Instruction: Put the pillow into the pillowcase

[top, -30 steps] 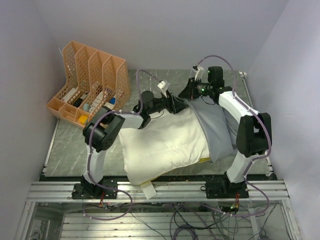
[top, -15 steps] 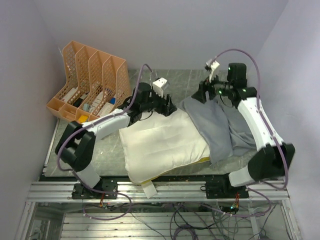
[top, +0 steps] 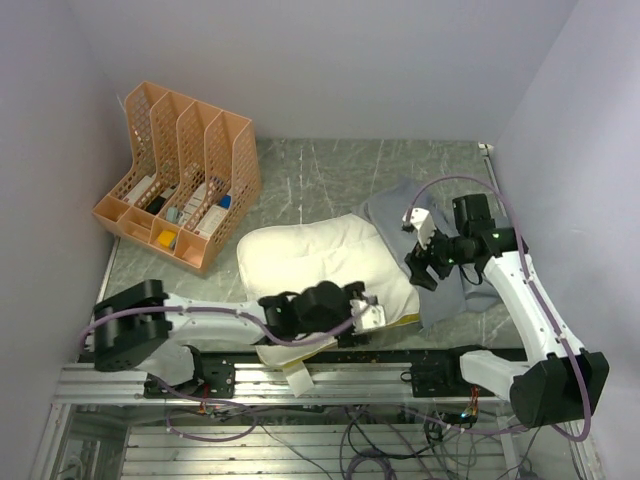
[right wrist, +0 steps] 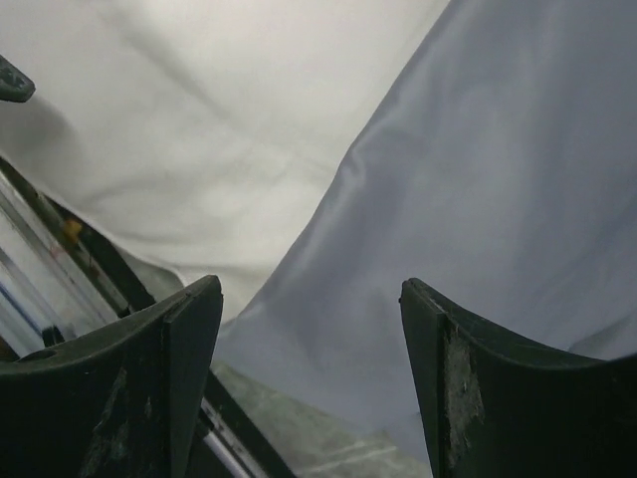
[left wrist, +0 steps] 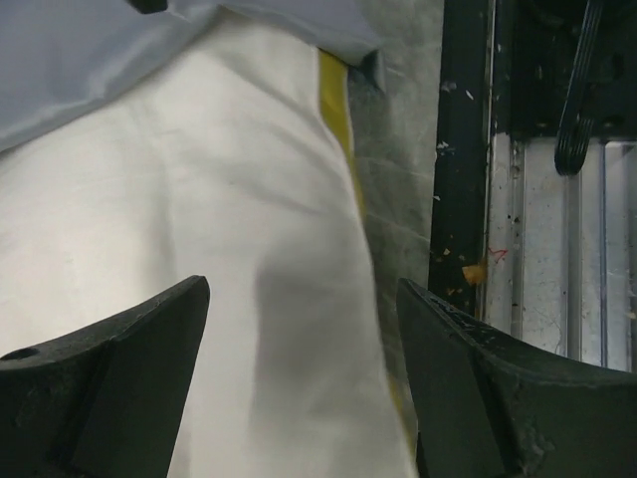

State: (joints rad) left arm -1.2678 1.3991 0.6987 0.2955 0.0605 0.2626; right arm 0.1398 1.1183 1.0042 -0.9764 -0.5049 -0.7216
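1. The pillow (top: 315,265) lies flat on the table (top: 330,170), in the middle and towards the near edge. It is cream, with soft creases, and most of it is uncovered.
2. A pale tag (top: 297,379) at its near corner hangs over the metal rail (top: 350,382) along the table's front.
3. The pillowcase (top: 390,215), blue-grey and wrinkled, lies over the pillow's right end and spreads onto the table beyond it. I cannot tell whether that end is inside the sack or only under it.
4. In the left wrist view, the pillowcase (left wrist: 100,60) crosses the top over the pillow (left wrist: 199,199). The pillow's olive-yellow edge strip (left wrist: 333,110) runs beside bare table (left wrist: 398,149).
5. The left claw (top: 362,314) is low over the pillow's near right corner. Its arm stretches along the front edge from the left.
6. Seen from its own camera, the left claw (left wrist: 301,289) has its jaws spread wide with nothing between them. Pillow fabric and the table's front edge show below.
7. The right claw (top: 425,262) hangs above the line where the pillowcase meets the bare pillow.
8. From the wrist, the right claw (right wrist: 311,289) is likewise spread and empty. The pillow (right wrist: 199,119) is to one side and the pillowcase (right wrist: 478,179) to the other.
9. An orange file rack (top: 180,180) stands at the far left of the table, well apart from the bedding.
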